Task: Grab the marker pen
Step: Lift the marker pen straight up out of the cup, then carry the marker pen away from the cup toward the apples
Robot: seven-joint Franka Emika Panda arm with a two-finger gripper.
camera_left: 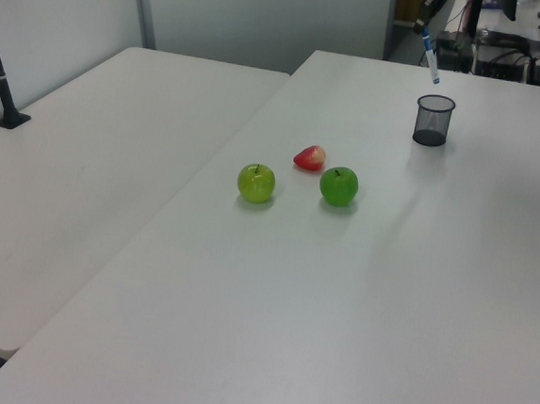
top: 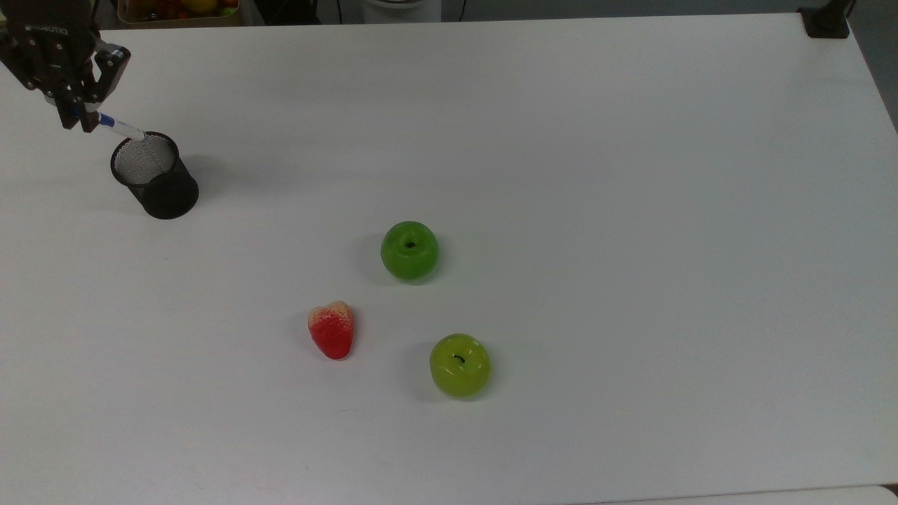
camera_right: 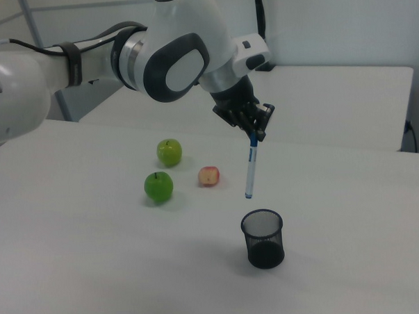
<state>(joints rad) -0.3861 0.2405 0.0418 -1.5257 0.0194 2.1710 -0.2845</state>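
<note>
Pincer [camera_right: 254, 133] clamped on marker pen [camera_right: 250, 170], which hangs clear above black mesh cup [camera_right: 263, 239]. Cup stands near surface [top: 561, 140] corner at the top view's upper left.

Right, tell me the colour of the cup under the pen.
Black mesh cup, clearest in the right view.

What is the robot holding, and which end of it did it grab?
The gripper holds the marker pen by its top end. The pen hangs down from the jaws, clear above the black mesh cup.
</note>
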